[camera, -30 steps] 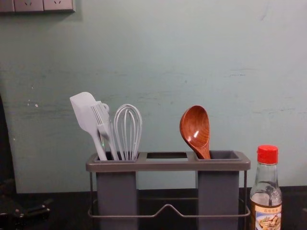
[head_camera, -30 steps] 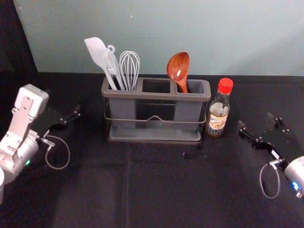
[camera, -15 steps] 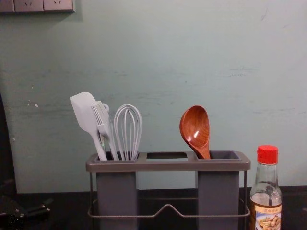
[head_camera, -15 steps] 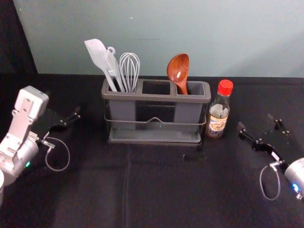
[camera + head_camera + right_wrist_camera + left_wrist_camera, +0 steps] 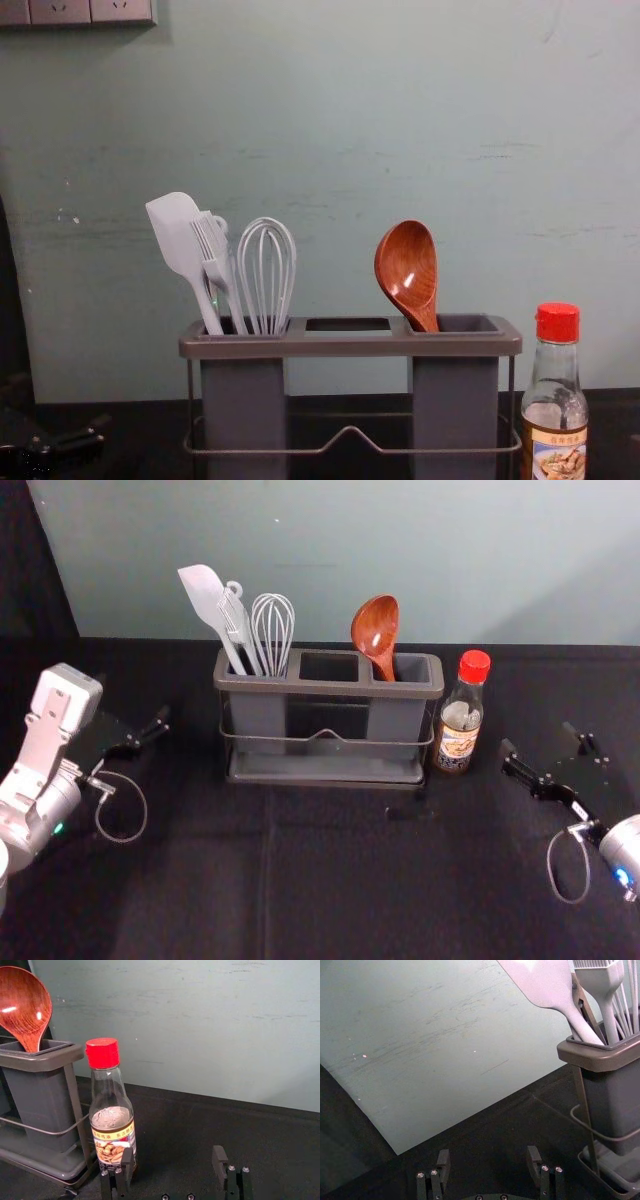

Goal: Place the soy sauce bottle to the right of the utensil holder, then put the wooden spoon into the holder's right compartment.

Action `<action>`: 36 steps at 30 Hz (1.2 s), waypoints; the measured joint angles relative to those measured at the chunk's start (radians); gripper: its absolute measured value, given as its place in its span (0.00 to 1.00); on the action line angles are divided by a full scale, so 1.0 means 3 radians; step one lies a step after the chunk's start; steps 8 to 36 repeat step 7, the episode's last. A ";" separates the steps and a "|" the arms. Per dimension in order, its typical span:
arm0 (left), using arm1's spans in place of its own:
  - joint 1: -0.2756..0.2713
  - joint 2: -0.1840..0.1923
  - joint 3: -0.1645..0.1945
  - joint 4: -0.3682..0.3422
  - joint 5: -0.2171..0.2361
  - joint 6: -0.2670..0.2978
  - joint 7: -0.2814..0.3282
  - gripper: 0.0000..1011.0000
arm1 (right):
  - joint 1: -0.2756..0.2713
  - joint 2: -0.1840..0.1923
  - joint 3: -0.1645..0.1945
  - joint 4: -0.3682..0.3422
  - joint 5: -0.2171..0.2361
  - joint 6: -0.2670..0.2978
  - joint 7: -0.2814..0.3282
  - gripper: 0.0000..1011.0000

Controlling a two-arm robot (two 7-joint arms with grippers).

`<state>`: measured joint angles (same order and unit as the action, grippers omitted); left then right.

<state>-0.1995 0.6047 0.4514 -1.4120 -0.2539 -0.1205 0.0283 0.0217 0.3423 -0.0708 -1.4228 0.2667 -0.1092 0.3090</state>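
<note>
1. A pale grey-green wall (image 5: 420, 550) rises behind a table under black cloth (image 5: 350, 880).
2. The soy sauce bottle (image 5: 460, 720) stands upright, near the right gripper (image 5: 539, 738), to its left and a little farther forward, clear of both fingertips.
3. The wooden spoon (image 5: 376, 630) is farther left of that gripper, past the bottle, bowl up and handle down in the right compartment of the utensil holder (image 5: 325, 776).
4. The holder lies between the two grippers, with the bottle just beside its right end.
5. In its left compartment, on the side toward the left gripper (image 5: 133, 697), stand a spatula (image 5: 203, 590), a brush (image 5: 211, 240) and a whisk (image 5: 273, 620), heads up.
6. The right gripper (image 5: 173, 1150) is spread wide, nothing between its fingers.
7. The left gripper (image 5: 488, 1152) is likewise wide and holding nothing, to the left of the holder and well apart from the spoon and bottle.
</note>
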 joint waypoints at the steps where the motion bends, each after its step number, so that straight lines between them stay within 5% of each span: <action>1: 0.0000 0.0000 0.0000 0.0000 0.0000 0.0000 0.0000 0.99 | 0.0000 0.0000 0.0000 0.0000 0.0000 0.0000 0.0000 0.99; 36: 0.0000 0.0000 0.0000 0.0000 0.0000 0.0000 0.0000 0.99 | 0.0000 0.0000 0.0000 0.0000 0.0000 0.0000 0.0000 0.99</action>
